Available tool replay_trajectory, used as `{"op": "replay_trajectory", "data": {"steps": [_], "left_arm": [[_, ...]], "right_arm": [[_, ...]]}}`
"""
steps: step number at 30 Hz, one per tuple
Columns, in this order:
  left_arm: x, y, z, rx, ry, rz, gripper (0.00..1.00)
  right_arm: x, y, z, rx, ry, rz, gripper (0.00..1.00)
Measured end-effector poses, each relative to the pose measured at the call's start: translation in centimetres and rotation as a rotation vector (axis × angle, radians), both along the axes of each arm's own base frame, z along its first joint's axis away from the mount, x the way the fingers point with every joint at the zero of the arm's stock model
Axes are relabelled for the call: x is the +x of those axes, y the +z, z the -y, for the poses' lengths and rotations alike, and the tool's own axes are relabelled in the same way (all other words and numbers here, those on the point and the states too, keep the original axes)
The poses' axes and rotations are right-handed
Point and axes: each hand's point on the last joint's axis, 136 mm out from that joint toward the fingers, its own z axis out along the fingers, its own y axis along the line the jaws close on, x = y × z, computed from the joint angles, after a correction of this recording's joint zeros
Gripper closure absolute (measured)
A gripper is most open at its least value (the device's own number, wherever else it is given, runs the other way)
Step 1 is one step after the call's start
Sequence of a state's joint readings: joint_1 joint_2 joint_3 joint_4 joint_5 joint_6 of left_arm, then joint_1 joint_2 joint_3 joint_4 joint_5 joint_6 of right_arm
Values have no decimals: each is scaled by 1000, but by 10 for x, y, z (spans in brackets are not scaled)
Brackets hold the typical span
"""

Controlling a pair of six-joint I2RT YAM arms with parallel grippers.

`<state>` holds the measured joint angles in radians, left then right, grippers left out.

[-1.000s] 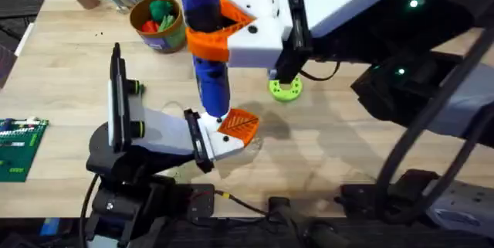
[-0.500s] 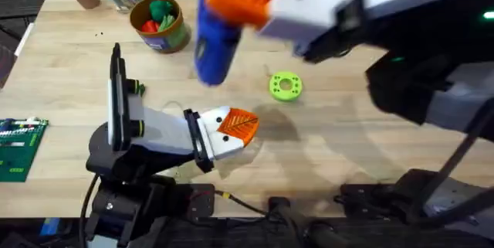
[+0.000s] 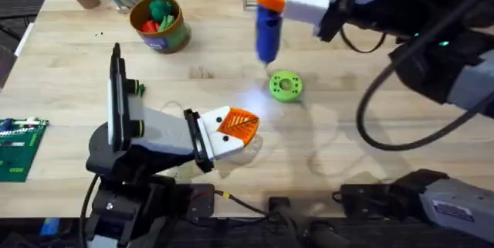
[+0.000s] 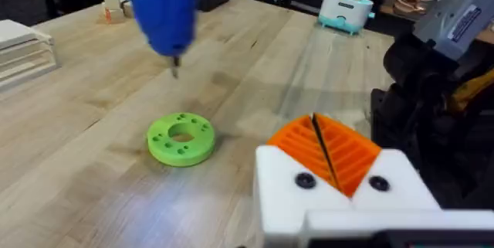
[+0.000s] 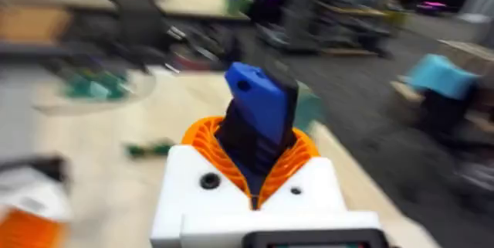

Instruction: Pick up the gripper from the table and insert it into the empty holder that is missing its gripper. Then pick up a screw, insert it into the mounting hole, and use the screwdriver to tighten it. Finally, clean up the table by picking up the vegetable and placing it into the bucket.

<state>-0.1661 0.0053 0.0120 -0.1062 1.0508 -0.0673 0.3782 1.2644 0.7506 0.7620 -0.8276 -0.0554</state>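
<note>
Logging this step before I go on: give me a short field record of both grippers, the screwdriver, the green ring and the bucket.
right gripper: shut on the screwdriver, raised above the table
screwdriver tip: points down, beyond the green ring, not touching it
left gripper: shut, low over the table near the ring
bucket: far left of the table, green and red items inside

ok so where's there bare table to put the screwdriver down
Bare wood lies between the bucket and the green ring, and along the table's left side between the bucket and the circuit board. It is crowded by the left gripper, close beside the ring.
</note>
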Motion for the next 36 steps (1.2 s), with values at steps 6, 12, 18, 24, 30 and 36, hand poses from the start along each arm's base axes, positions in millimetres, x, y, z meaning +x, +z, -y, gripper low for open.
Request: {"op": "replay_trajectory", "data": {"steps": [6, 12, 18, 24, 30, 36], "left_arm": [[0, 0, 0, 0, 0, 0, 997], [0, 0, 0, 0, 0, -1, 997], [0, 0, 0, 0, 0, -1, 997], [0, 0, 0, 0, 0, 0, 997], [0, 0, 0, 0, 0, 0, 997], [0, 0, 0, 0, 0, 0, 997]], "right_arm": [[53, -41, 48, -228, -288, 130, 972], [85, -80, 93, -498, -509, 186, 972], [103, -98, 118, -751, -608, 310, 972], [128, -127, 131, -950, -631, 370, 972], [140, -183, 133, -1060, -567, 304, 972], [141, -214, 134, -1102, -527, 255, 972]]}}
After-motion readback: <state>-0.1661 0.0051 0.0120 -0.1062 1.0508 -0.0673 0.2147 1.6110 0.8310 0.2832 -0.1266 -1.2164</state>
